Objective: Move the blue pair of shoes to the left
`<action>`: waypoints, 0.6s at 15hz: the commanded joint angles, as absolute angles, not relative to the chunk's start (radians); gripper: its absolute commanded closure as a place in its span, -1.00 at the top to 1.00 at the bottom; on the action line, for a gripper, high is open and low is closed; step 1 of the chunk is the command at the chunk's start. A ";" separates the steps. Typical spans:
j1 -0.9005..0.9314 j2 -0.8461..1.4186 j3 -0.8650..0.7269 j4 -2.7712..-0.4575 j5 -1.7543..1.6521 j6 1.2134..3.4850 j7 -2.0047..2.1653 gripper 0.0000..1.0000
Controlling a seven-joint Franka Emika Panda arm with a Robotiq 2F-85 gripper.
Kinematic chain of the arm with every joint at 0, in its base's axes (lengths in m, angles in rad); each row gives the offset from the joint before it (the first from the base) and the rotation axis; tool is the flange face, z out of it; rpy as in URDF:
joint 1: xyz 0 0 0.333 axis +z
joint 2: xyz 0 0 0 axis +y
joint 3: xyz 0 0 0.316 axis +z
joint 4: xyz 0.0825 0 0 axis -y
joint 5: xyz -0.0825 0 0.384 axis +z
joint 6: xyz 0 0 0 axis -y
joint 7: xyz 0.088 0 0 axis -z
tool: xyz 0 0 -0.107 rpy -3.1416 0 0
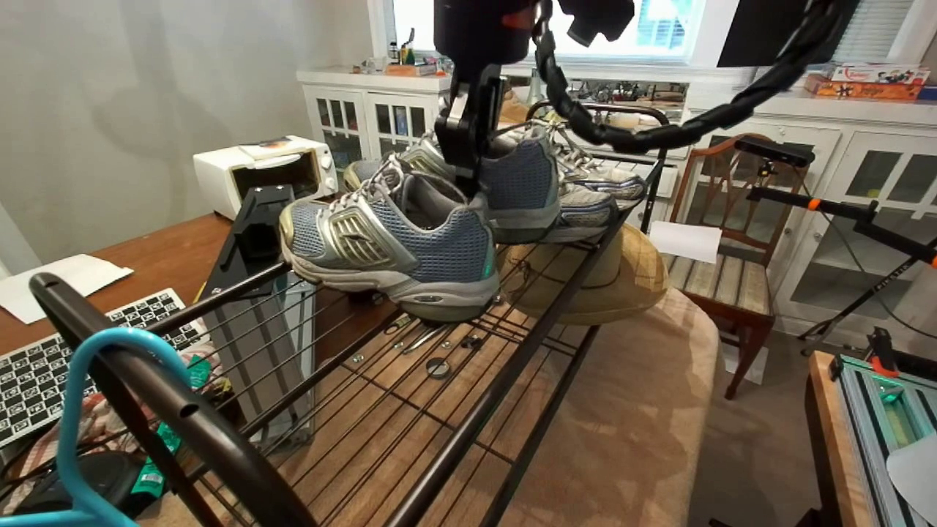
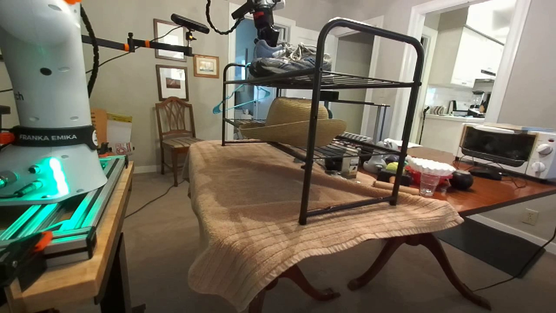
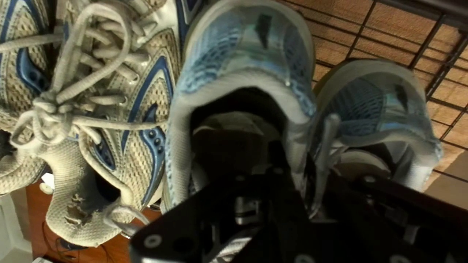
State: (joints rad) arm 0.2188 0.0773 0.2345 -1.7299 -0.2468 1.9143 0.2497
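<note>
Two blue shoes (image 1: 432,252) are side by side atop the rack (image 1: 205,432), mid-frame in an exterior view; the gripper (image 3: 307,171) is narrow, seemingly pinching their adjoining collars, and I'd call this the placing, though I can't tell whether the rack bears their weight. Next it likely needs a release. Lower in the rack sits a straw hat (image 2: 299,113); the toaster oven (image 2: 495,143) is too dark inside to read
</note>
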 commanded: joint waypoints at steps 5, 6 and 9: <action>0.236 0.077 0.232 -1.754 -0.214 1.890 0.243 -0.95; 0.236 0.079 0.233 -1.753 -0.211 1.886 0.241 -0.95; 0.238 0.088 0.233 -1.747 -0.215 1.870 0.242 -0.95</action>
State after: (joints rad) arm 0.2238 0.0793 0.2348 -1.7401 -0.2416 1.9118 0.2499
